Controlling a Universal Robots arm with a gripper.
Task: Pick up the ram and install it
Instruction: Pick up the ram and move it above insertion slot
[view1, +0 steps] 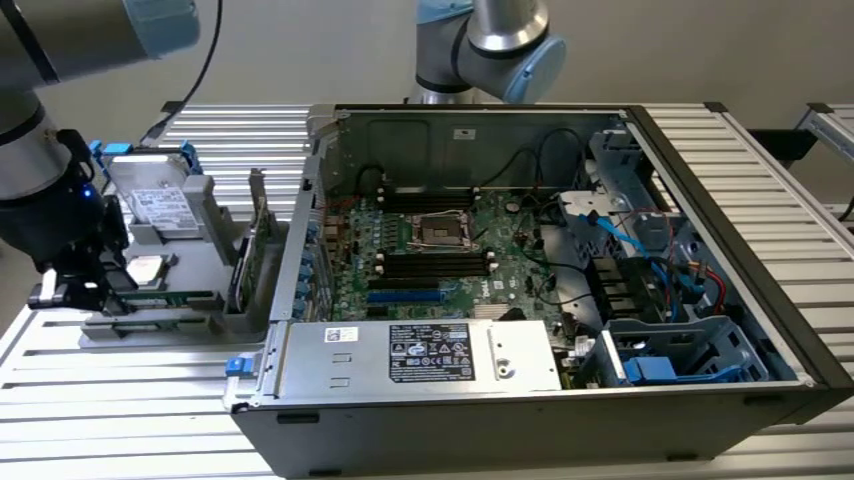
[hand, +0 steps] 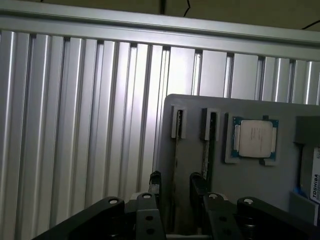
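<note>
Your tool (hand: 176, 182) stood spread, one finger at each side of the ram (hand: 175, 156). It looked light, stiff but fragile; a gentle hold on its flat faces seemed best.

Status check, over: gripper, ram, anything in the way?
Gripper open, fingers either side of the ram. Ram on edge in grey holder, not lifted. Neighbouring slot close by; nothing blocking.

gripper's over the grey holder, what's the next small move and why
Probably close the gripper on the ram. Its fingers stand open on either side of the stick, which sits on edge in the grey holder, and neither finger looks to be touching it yet.
</note>
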